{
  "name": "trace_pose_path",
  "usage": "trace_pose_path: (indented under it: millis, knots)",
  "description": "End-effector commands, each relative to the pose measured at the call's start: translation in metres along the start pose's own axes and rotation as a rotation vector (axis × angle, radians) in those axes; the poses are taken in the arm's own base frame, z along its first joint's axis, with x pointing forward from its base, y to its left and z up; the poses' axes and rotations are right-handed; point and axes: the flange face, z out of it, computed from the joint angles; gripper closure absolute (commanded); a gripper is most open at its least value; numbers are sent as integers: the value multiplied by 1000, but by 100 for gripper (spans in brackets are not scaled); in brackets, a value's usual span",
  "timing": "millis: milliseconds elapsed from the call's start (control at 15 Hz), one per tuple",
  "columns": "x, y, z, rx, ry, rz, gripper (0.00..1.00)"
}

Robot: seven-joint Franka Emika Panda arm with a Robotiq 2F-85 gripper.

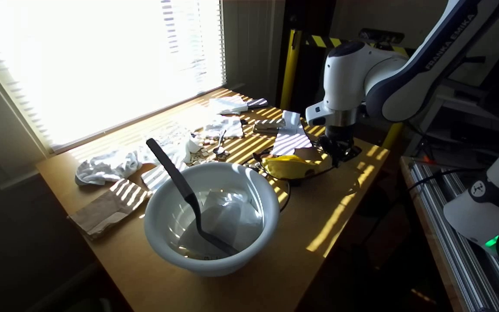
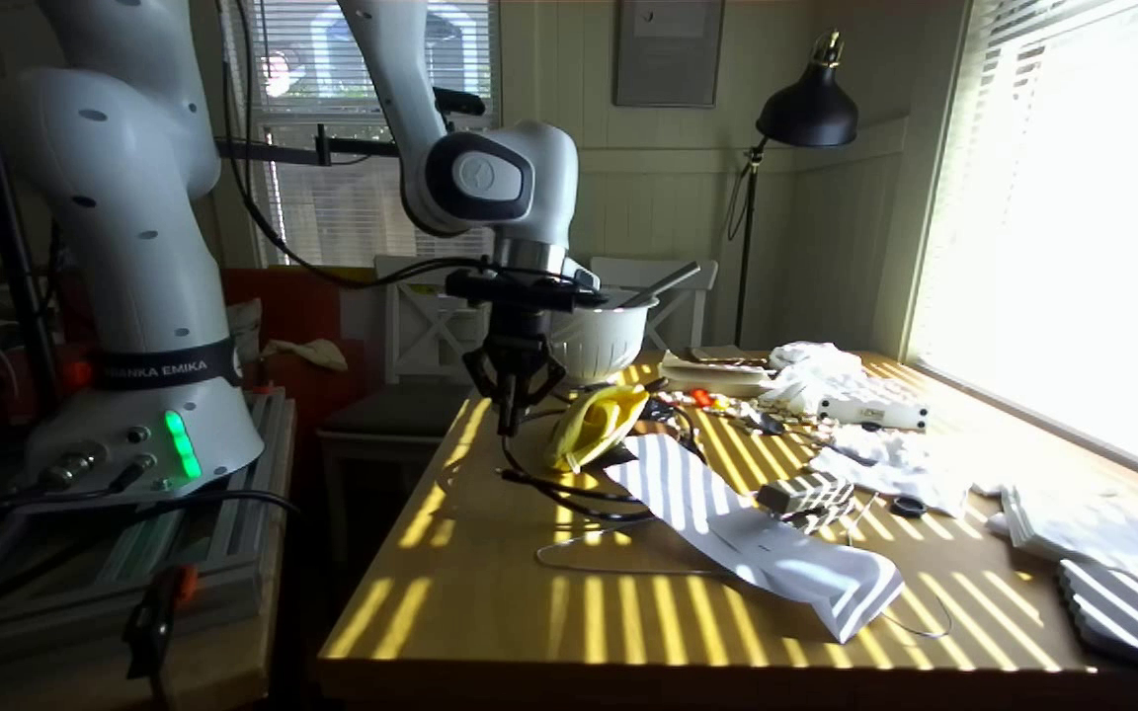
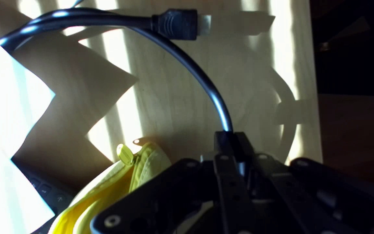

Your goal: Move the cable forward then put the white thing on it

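My gripper (image 3: 234,143) is shut on a black cable (image 3: 203,79) and holds part of it raised above the table. A loose plug end of the cable shows in the wrist view. The cable also loops on the table in an exterior view (image 2: 569,491). The gripper shows in both exterior views (image 1: 339,158) (image 2: 510,420), beside the yellow pouch. A long white paper sheet (image 2: 767,553) lies curled near the cable; it also shows in the wrist view (image 3: 5,97) and in an exterior view (image 1: 292,134). Several white things are present; I cannot tell which one is meant.
A yellow zip pouch (image 3: 109,195) lies close to the gripper. A large white bowl (image 1: 271,216) holds a dark-handled utensil (image 1: 169,167). White cloths (image 1: 108,167), a small box (image 2: 806,494) and a white box (image 2: 873,413) lie toward the window.
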Motion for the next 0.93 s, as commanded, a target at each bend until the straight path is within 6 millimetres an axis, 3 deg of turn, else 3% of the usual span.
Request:
trace_pose_path:
  millis: [0, 533, 867]
  knots:
    - [-11, -15, -46, -79, 90, -19, 98]
    - [-14, 35, -159, -305, 210, 158, 98]
    - [-11, 54, -212, -386, 267, 199, 98]
